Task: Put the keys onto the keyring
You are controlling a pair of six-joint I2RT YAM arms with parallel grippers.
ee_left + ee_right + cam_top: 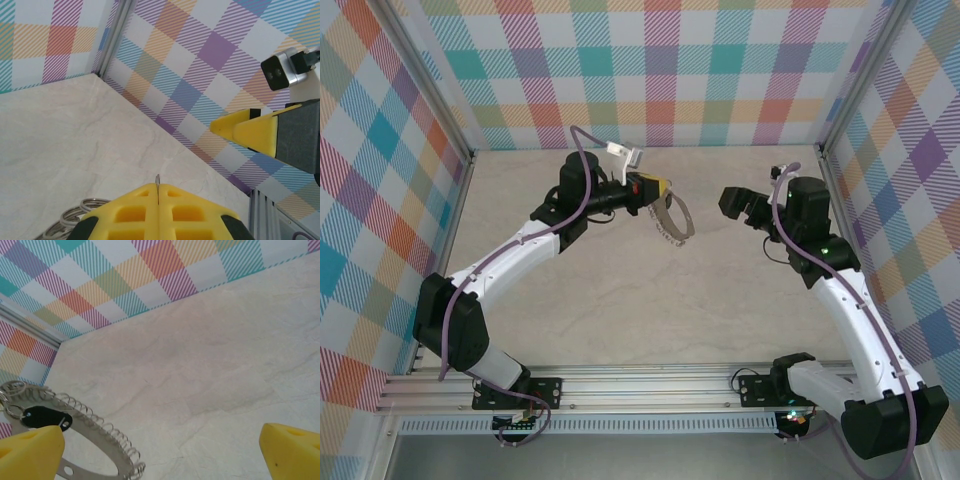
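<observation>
Checked walls [660,70], pale tabletop [620,300], and the left gripper [655,187] has its jaws pressed together, pinching the keyring [672,222] mid-table. At its three o'clock, the right gripper [732,203], jaws spread wide. The black-headed key [46,417] sits against the keyring's rim.

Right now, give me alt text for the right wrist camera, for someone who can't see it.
A grey keyring edged with small wire loops curves across the lower left, a black-headed key against its band. The right gripper is open, its yellow fingertips at the bottom corners. Behind are a pale marbled table and a plaid wall.
</observation>
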